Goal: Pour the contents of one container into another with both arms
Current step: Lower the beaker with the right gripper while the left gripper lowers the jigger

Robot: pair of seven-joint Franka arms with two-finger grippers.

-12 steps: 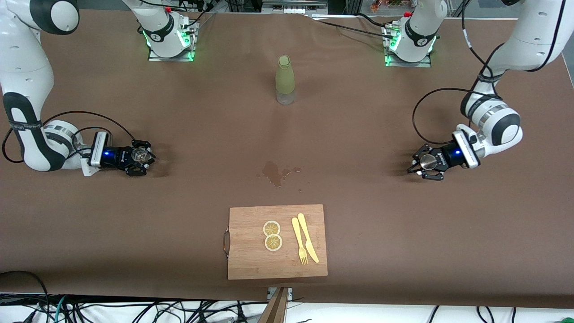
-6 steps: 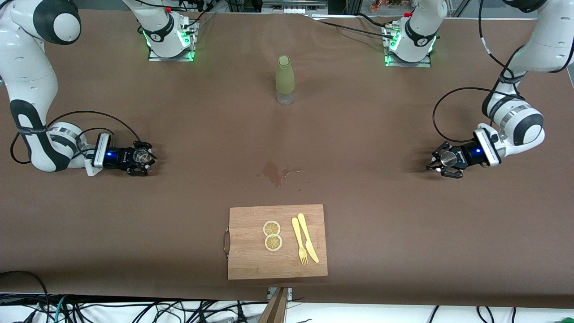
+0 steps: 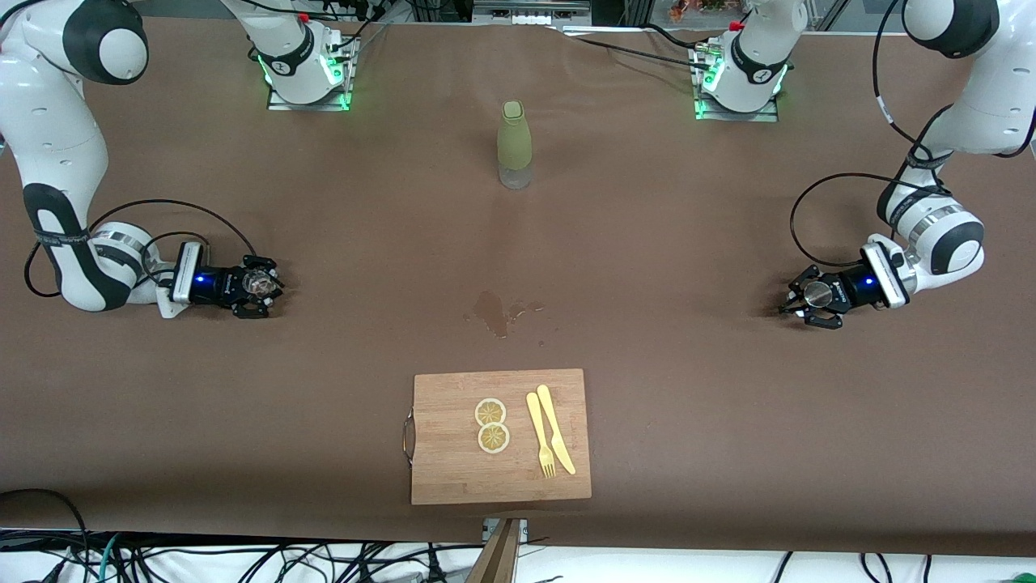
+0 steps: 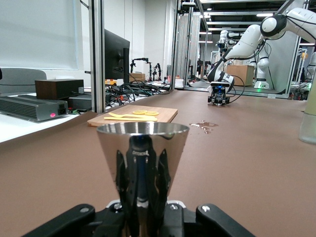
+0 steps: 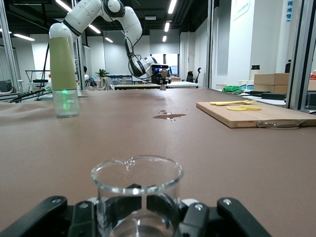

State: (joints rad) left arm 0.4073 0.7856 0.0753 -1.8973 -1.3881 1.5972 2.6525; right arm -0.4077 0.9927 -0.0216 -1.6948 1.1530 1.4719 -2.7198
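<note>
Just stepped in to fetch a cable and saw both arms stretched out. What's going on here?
Two robot arms are set up for a pouring job. The left gripper is shut on a shiny metal cup, low at its end of the table. The right gripper is shut on a small glass beaker at its own end. Between them are a wet spill, a green bottle and a cutting board with lemon slices.

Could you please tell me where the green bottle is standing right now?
In the front view the green bottle stands upright on the table, midway between the two arm bases, farther from the camera than the spill and the cutting board.
</note>
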